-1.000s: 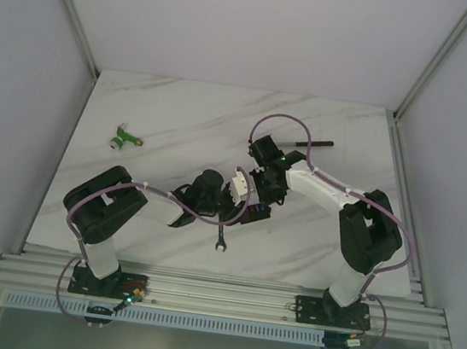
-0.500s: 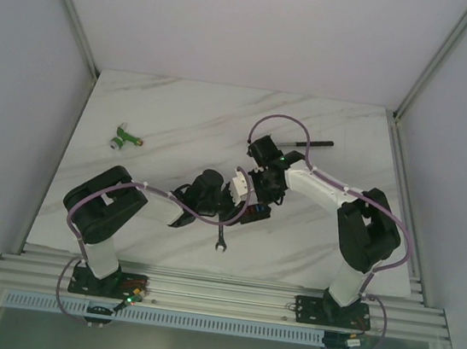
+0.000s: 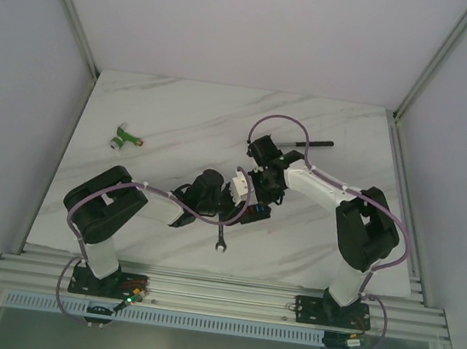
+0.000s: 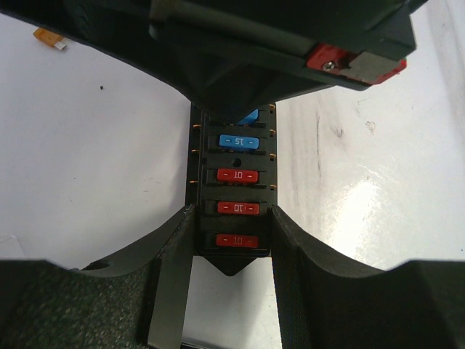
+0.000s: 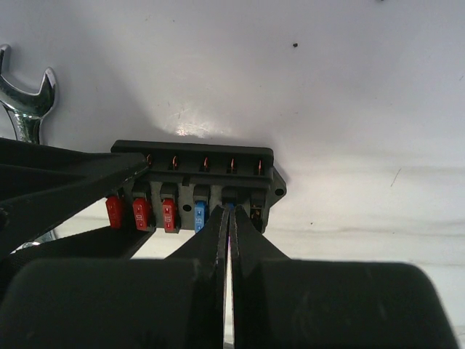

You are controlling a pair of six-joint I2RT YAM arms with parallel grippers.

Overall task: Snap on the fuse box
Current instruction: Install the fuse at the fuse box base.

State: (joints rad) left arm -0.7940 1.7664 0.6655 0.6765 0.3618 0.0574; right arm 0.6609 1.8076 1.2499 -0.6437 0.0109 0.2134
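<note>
The black fuse box (image 4: pixel 234 156) lies on the white table with three red fuses and a blue one showing in its slots. My left gripper (image 4: pixel 232 215) is shut on its near end, one finger on each long side. In the right wrist view the fuse box (image 5: pixel 192 156) lies crosswise. My right gripper (image 5: pixel 229 212) is pinched almost shut on a blue fuse (image 5: pixel 231 206) standing in the fifth slot. From above, both grippers meet over the box (image 3: pixel 256 214) at the table's middle. No clear cover is in view.
A chrome wrench (image 3: pixel 221 240) lies just in front of the box and also shows in the right wrist view (image 5: pixel 25 102). A green-and-white connector (image 3: pixel 124 137) lies far left. A black-handled tool (image 3: pixel 311 142) lies behind the right arm. A loose orange fuse (image 4: pixel 49 38) lies nearby.
Almost nothing. The right arm has shifted very slightly. Both grippers stay at the fuse box.
</note>
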